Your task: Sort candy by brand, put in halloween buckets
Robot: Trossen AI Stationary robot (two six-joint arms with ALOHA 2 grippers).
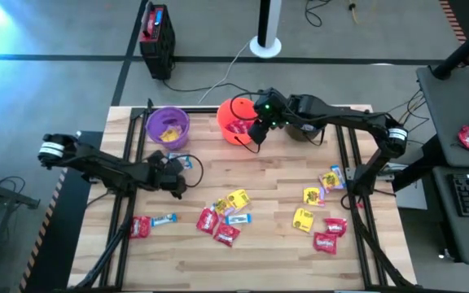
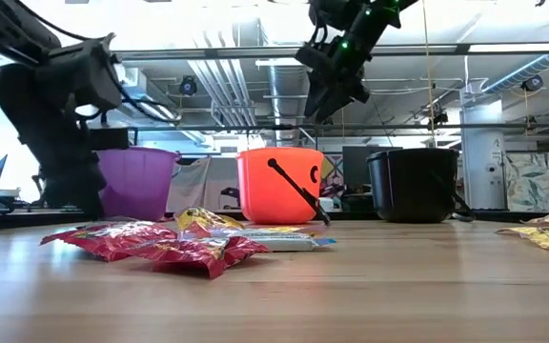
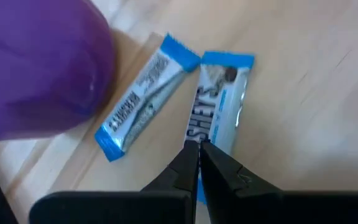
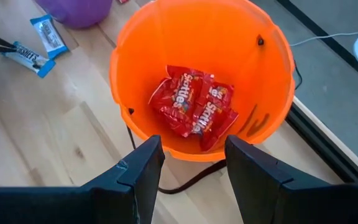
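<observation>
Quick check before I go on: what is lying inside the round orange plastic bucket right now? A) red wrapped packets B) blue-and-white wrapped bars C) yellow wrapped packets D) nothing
A: the right wrist view looks down into the round orange plastic bucket and shows red wrapped packets on its floor.

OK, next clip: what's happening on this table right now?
Candy is being sorted into buckets. The left hand is shut on a blue-and-white bar lying beside the purple bucket. The right hand hangs open above the orange bucket, which holds red packets. More candy lies loose on the table.
</observation>
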